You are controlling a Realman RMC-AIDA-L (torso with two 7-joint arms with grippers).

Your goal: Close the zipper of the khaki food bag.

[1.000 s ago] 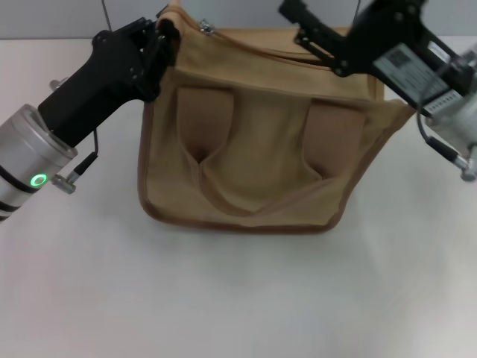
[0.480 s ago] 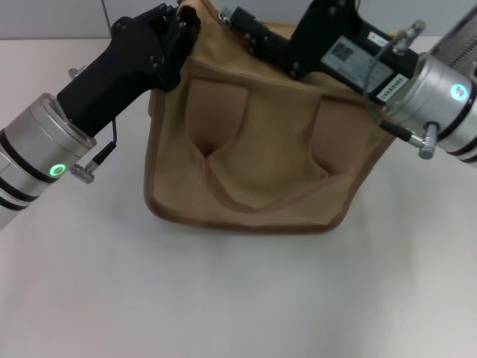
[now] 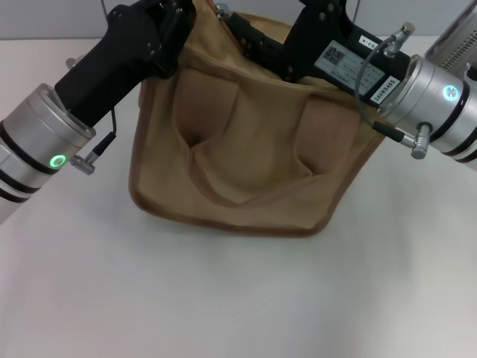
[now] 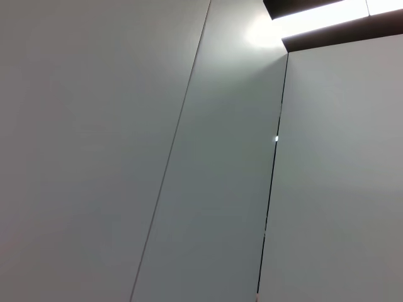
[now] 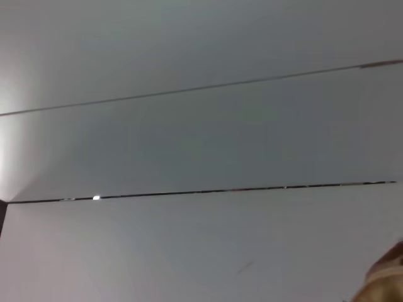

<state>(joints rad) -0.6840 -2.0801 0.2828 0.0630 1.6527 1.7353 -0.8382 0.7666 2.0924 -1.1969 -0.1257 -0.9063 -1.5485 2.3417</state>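
The khaki food bag (image 3: 246,149) stands on the white table in the head view, its front pocket and two handle straps facing me. My left gripper (image 3: 177,21) is shut on the bag's top left corner and holds it up. My right gripper (image 3: 237,28) reaches across the bag's top from the right, open, its fingertips just beside the small silver pull tab (image 3: 220,10) of the zipper at the left end. The arm hides most of the zipper line. A sliver of tan fabric (image 5: 385,282) shows in the right wrist view.
The white table (image 3: 223,298) spreads in front of the bag and to both sides. The left wrist view shows only grey wall panels (image 4: 189,157) and a light strip.
My right gripper swept from the bag's right end leftward across its top to the pull tab. My left gripper drew the bag's left corner up and back, and the bag shifted slightly left.
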